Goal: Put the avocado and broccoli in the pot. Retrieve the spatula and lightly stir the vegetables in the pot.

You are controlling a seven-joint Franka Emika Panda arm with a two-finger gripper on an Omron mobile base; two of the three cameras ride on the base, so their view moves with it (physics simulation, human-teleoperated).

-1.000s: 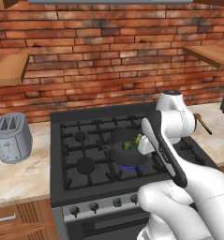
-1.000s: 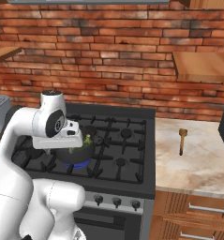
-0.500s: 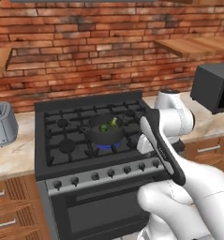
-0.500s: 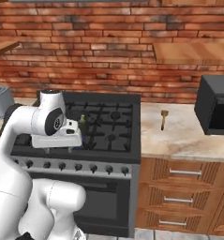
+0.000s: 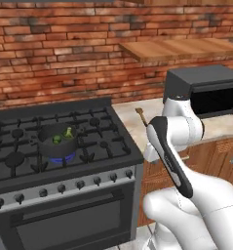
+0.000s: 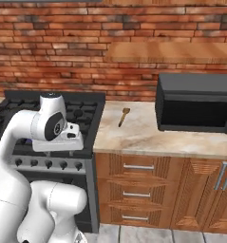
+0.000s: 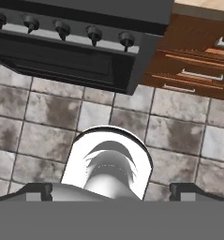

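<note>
The stove (image 5: 64, 146) occupies the left half of the left base view. The microwave (image 6: 196, 102) sits at the right of the right base view, on the surface (image 6: 148, 135). The pot (image 5: 57, 141) stands on a front burner, left of centre, with the avocado (image 5: 56, 139) and broccoli (image 5: 68, 132) inside. The spatula (image 6: 123, 116) lies on the surface between stove and microwave. The gripper (image 7: 111, 192) is spread wide, empty, facing the tiled floor (image 7: 38, 112).

Pot (image 5: 56, 142) on stove (image 5: 20, 168); spatula (image 6: 123, 116) on counter (image 6: 148, 137) right of it.
</note>
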